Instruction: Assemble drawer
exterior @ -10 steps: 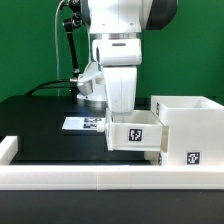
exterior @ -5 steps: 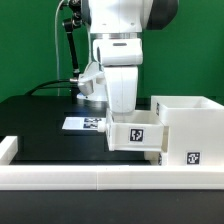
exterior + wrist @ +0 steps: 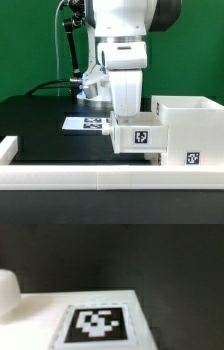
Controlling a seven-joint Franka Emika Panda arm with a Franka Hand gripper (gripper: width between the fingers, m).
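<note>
In the exterior view my gripper [image 3: 130,118] reaches straight down into a small white tray [image 3: 140,136] with a square tag on its front. It holds the tray just above the black table. The fingertips are hidden inside the tray. The tray's far side touches or nearly touches the white box housing [image 3: 188,125], which stands at the exterior view's right with a tag low on its front. The wrist view shows the tray's white wall and tag [image 3: 97,322] close up and blurred. The second tray is partly in view.
The marker board [image 3: 86,124] lies flat on the black table behind the tray. A low white border wall [image 3: 90,178] runs along the front edge. A rounded white shape [image 3: 8,291] shows at the edge of the wrist view. Cables hang behind the arm.
The arm and the tray it holds have shifted toward the exterior view's right, closer to the housing. The housing has not moved.
</note>
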